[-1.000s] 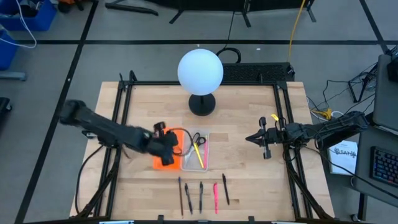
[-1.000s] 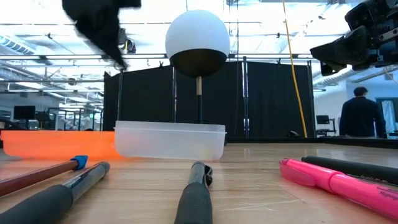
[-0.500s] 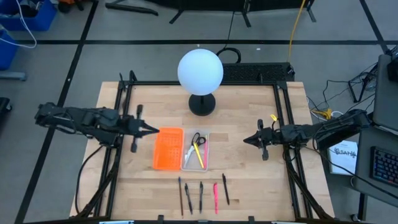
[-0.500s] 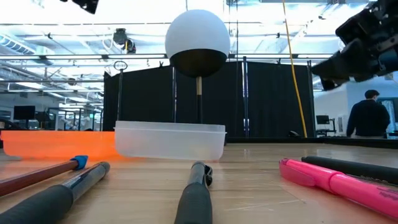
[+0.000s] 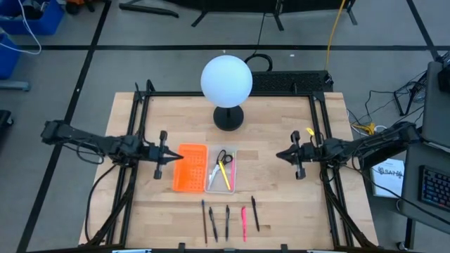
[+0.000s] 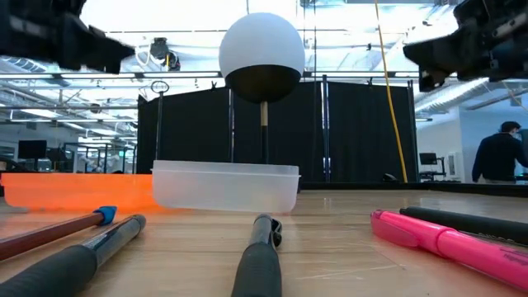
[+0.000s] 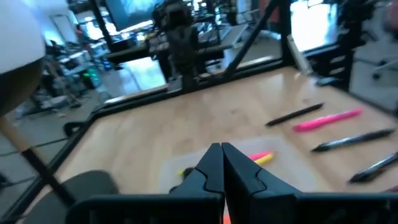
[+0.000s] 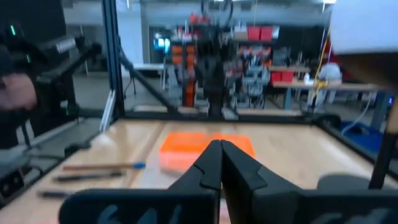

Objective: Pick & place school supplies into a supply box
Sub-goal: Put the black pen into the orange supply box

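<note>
Both my left tool [image 5: 177, 156] and right tool [image 5: 279, 156] are closed and empty; descending shut, I'd likely knock the pens [image 5: 227, 219] across the table [image 5: 281, 197].

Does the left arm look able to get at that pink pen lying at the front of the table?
Probably yes. The left hand hovers shut beside the orange tray, and the pink pen lies uncovered on bare wood among the other pens, with nothing between them.
</note>
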Tool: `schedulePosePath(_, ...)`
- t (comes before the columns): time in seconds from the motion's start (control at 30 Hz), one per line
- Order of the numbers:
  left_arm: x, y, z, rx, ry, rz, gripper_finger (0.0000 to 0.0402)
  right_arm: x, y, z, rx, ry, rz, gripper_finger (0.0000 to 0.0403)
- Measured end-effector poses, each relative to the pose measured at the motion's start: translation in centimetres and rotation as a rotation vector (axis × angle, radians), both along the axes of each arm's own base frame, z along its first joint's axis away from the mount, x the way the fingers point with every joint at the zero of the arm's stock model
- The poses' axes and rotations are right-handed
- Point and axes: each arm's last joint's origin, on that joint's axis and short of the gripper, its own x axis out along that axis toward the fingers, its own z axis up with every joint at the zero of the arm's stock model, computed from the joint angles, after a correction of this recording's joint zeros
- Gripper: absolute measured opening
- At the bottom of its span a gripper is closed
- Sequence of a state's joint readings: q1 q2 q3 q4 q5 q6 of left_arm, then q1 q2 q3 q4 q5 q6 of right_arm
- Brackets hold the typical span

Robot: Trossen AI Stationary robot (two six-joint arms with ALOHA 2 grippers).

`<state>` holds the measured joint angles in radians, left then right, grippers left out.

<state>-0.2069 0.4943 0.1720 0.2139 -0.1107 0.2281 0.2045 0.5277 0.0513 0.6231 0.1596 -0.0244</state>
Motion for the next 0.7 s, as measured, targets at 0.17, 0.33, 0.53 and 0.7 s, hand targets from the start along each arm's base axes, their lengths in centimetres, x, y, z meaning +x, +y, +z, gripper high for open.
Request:
schedulePosePath(0.17,-0.3,0.4,-2.7,0.075,0.012,0.044,0.0001,0.7,0.4,0.0,-0.021,0.024,0.017,0.0)
schedulePosePath(0.33,-0.6,0.9,-4.4,0.079,0.059,0.074,0.0001,3.2,1.6,3.0,-0.041,0.065,0.005,0.0)
schedulePosePath(0.53,-0.6,1.3,-4.8,0.092,0.084,0.123,0.0001,7.8,4.4,8.8,-0.063,0.418,-0.048,0.0)
schedulePosePath(0.7,-0.6,1.5,-4.8,0.101,0.085,0.148,0.0001,11.4,8.3,13.7,0.028,0.726,-0.096,0.0)
